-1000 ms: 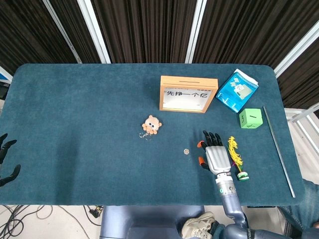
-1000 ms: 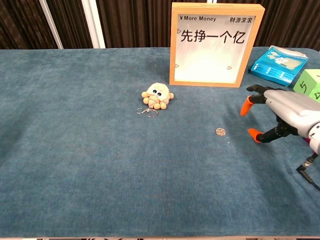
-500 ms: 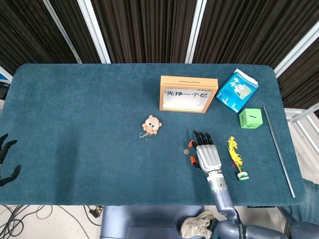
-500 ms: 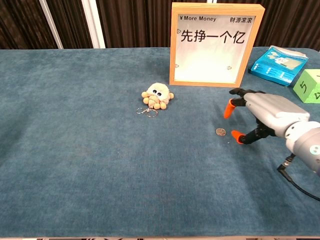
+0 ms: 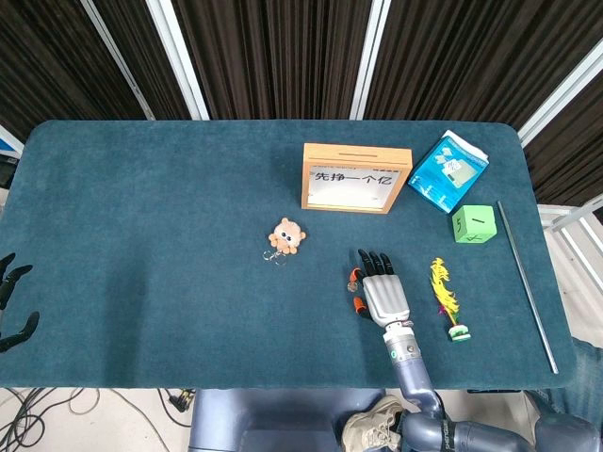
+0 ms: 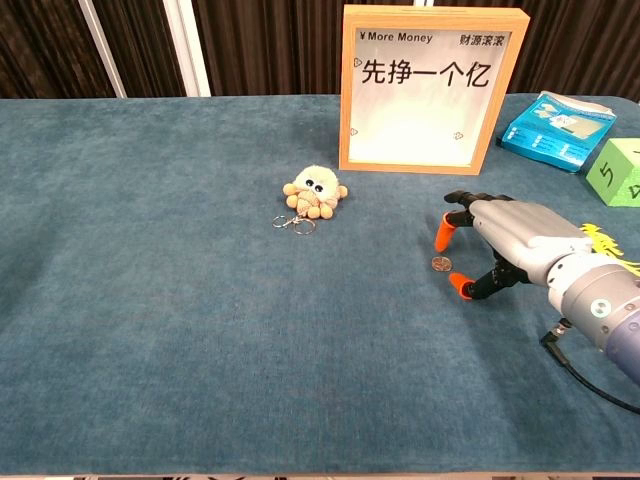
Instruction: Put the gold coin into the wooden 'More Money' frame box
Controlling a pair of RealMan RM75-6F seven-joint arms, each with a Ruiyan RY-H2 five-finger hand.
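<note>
The small gold coin (image 6: 440,263) lies flat on the blue cloth, in front of the wooden 'More Money' frame box (image 6: 432,88), which stands upright at the back. From above, the box (image 5: 356,177) shows a slot along its top edge. My right hand (image 6: 520,245) hovers low beside the coin, its orange fingertips (image 6: 440,233) spread either side of the coin and holding nothing. In the head view the same hand (image 5: 382,294) partly covers the coin's spot. My left hand (image 5: 11,301) hangs at the table's far left edge, fingers apart and empty.
A plush octopus keychain (image 6: 314,192) sits left of the coin. A blue packet (image 5: 448,169) and a green die (image 5: 474,224) are right of the box. A yellow feather toy (image 5: 445,297) lies just right of my right hand, and a metal rod (image 5: 528,282) runs along the right edge.
My right hand has slid left across the cloth, from well right of the coin to having its fingertips on either side of it. The coin and my left hand have not moved.
</note>
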